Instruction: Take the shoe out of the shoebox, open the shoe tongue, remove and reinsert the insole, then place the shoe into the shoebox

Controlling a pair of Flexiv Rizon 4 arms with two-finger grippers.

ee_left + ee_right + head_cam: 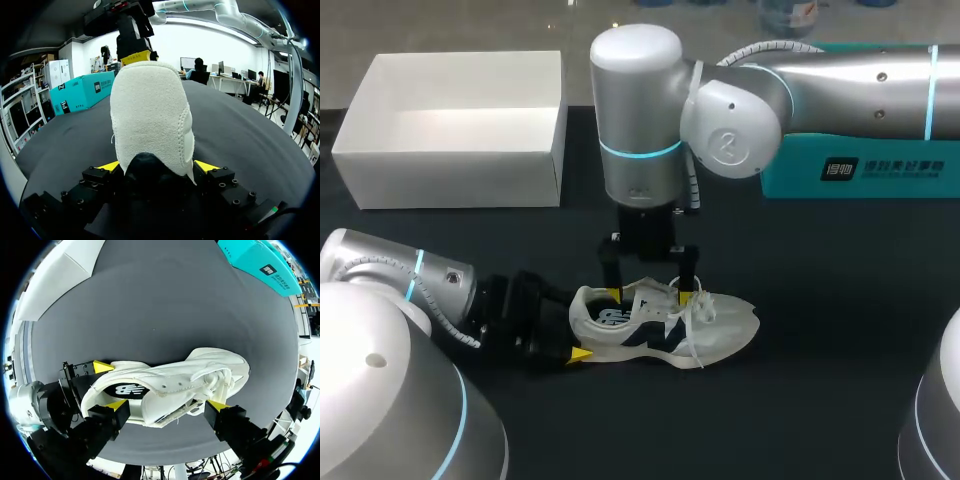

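A white shoe [660,325] with dark side markings stands on the black table, toe pointing right. My left gripper [578,325] comes in low from the left and is shut on the shoe's heel [150,115], a yellow tip pressed against each side. My right gripper [653,295] hangs straight down over the shoe and stands open. One of its fingers is by the collar and the other by the laces [210,380], so the shoe [170,385] lies between and ahead of its tips. The white shoebox [450,180] sits open and empty at the back left.
A teal box [860,170] lies at the back right, behind my right arm. Bare black tabletop [800,400] stretches in front of and to the right of the shoe.
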